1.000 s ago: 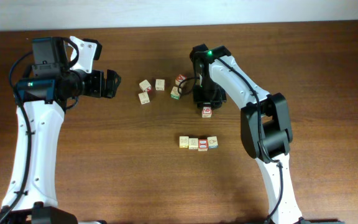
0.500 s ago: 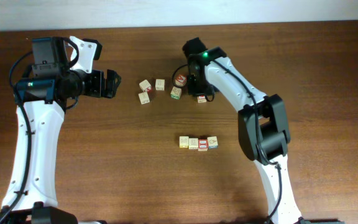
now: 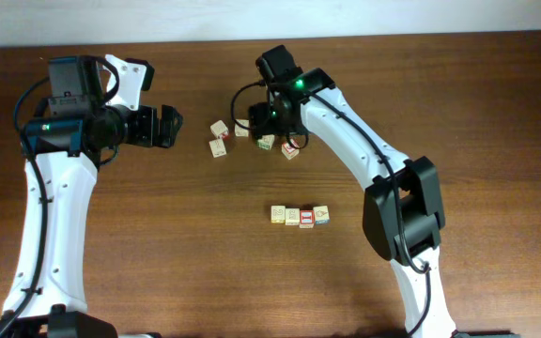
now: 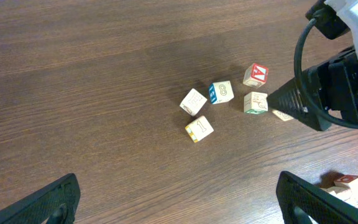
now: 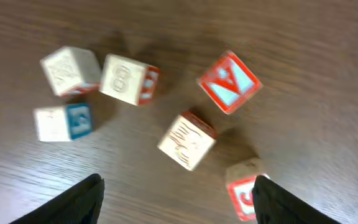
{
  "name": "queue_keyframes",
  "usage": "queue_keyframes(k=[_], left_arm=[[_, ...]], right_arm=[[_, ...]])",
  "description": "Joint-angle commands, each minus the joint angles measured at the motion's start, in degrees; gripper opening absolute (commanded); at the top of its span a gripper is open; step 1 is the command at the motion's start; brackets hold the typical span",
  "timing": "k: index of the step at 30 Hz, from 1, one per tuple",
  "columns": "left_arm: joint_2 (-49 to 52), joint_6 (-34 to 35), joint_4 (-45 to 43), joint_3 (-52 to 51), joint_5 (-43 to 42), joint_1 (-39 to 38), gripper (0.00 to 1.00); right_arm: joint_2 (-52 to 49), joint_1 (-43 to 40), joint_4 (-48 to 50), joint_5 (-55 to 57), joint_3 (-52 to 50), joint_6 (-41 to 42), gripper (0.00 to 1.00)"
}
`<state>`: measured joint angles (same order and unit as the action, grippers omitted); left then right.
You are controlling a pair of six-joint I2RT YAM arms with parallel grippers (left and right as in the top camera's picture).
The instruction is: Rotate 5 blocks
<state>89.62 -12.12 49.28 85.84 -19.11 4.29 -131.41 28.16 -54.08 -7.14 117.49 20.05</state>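
The blocks, six small pale wooden alphabet cubes (image 5: 187,140), lie loose and skewed at the far middle of the brown wooden bench (image 3: 496,113). They sit just below your right fingers (image 5: 82,202), which are spread and empty. Your left fingers (image 4: 48,199), also spread, hover well to the left. You cannot tell how many are turned; likely several remain.

Blocks (image 4: 220,92) clustered on table (image 4: 73,74); right arm (image 4: 334,93) beside them; left fingers (image 4: 48,202) spread wide.

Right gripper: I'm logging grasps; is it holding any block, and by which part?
Nothing is held; the right gripper is open and empty.
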Motion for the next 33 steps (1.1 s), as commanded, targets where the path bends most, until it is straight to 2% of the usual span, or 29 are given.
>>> queue_keyframes(k=[1, 8, 11, 14, 17, 18, 19, 21, 22, 23, 26, 28, 33], left_arm=[[0.3, 0.5, -0.1, 1.1, -0.6, 0.0, 0.99], [-0.4, 0.5, -0.7, 1.6, 0.4, 0.0, 0.99], [-0.4, 0.5, -0.6, 1.6, 0.3, 0.0, 0.99], [-0.4, 0.5, -5.2, 1.6, -6.7, 0.0, 0.99], [-0.4, 2.0, -6.0, 1.6, -8.7, -0.1, 0.99], [-0.3, 2.4, -6.3, 1.6, -13.1, -0.3, 0.99], [0.1, 2.4, -6.8, 1.6, -16.2, -1.0, 0.96], [3.2, 3.1, -7.3, 1.6, -16.6, -5.2, 0.99], [4.7, 6.2, -8.1, 1.6, -14.3, -7.1, 1.0], [6.6, 13.0, -9.1, 1.6, -7.2, -9.7, 0.97], [13.2, 30.9, -11.2, 1.6, 15.3, -17.6, 0.99], [16.5, 37.2, -12.0, 1.6, 23.1, -19.7, 1.0], [24.3, 40.0, -14.7, 1.6, 25.4, -20.7, 0.73]], right_arm=[[1.4, -0.1, 0.0, -2.8, -0.2, -2.9, 0.96], [1.6, -2.1, -6.5, -3.3, -0.2, -3.1, 0.98], [3.5, -6.6, -9.5, -7.0, -0.2, -3.1, 0.99], [5.9, -13.3, -14.9, -9.0, -0.2, -3.2, 0.99], [6.0, -18.4, -18.6, -9.0, -0.2, -3.8, 0.99], [6.0, -19.6, -18.8, -9.0, -0.2, -3.8, 0.99], [6.0, -20.4, -18.6, -9.0, -0.2, -3.8, 0.99], [6.0, -21.1, -18.6, -8.9, -0.2, -3.8, 0.99], [6.0, -21.1, -18.6, -8.9, -0.2, -3.8, 0.99], [6.0, -21.1, -18.6, -8.9, -0.2, -3.8, 0.99], [6.0, -21.1, -19.0, -8.9, -0.2, -3.8, 0.99], [6.0, -21.1, -19.6, -8.9, -0.2, -3.8, 0.99], [6.0, -21.1, -20.2, -8.7, -0.2, -3.8, 0.99]])
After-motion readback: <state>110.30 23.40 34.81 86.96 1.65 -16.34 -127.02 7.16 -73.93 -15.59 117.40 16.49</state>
